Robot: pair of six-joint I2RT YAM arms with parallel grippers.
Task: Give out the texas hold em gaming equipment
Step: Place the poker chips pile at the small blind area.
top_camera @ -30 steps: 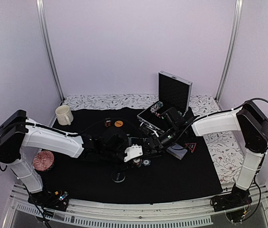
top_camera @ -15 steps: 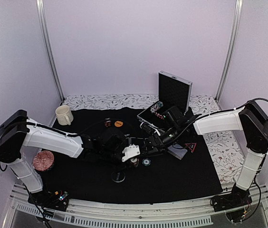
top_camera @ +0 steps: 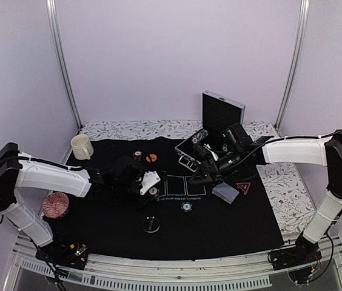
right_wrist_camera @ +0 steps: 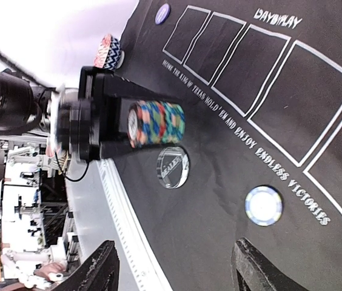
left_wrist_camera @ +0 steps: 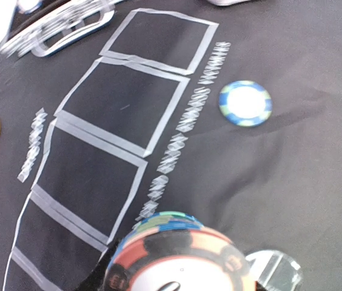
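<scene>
My left gripper (top_camera: 152, 188) is shut on a stack of striped poker chips (left_wrist_camera: 177, 254), held on its side just above the black mat; the right wrist view shows the stack (right_wrist_camera: 157, 124) between the two fingers. A single blue-and-white chip (top_camera: 187, 207) lies flat on the mat in front of the printed card boxes. A clear dealer disc (top_camera: 151, 225) lies nearer the front edge. My right gripper (top_camera: 199, 176) hovers open and empty over the card boxes, in front of the case. The grey-blue card deck (top_camera: 225, 193) and the red-edged triangle marker (top_camera: 243, 187) lie at the right.
The open silver case (top_camera: 222, 115) stands at the back right with chips in its tray. An orange disc (top_camera: 151, 157) and a small chip pile (top_camera: 137, 156) lie at the back. A cream mug (top_camera: 81, 146) and a stack of patterned bowls (top_camera: 55, 205) sit at the left.
My left gripper has pulled back to the left with the chip stack in it. The right gripper has drawn back towards the case. The blue-and-white chip has stayed on the mat.
</scene>
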